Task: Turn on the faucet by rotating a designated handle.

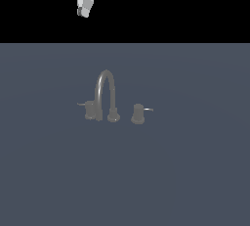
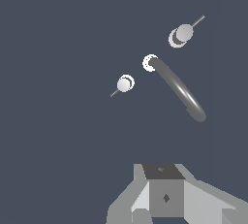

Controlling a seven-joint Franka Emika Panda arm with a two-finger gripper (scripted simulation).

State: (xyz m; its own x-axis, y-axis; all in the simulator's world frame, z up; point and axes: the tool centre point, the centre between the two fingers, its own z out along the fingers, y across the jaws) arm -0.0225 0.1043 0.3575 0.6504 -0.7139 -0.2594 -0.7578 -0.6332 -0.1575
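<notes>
The dark grey faucet (image 1: 105,93) stands on the flat grey surface, its arched spout between two squat knobs. The handle (image 1: 90,110) is the knob at the exterior view's left, with a thin lever pointing left, close by the spout's near leg. The twin knob (image 1: 137,114) has a rightward lever. From above, the wrist view shows the spout (image 2: 179,89), the handle (image 2: 125,83) and the twin knob (image 2: 182,34). My gripper (image 1: 84,9) hangs high above the faucet, a little to the left, touching nothing. Its fingers (image 2: 164,194) look closed together and empty.
A bare grey floor (image 1: 195,181) spreads all round the faucet, under a black background. No other object shows in either view.
</notes>
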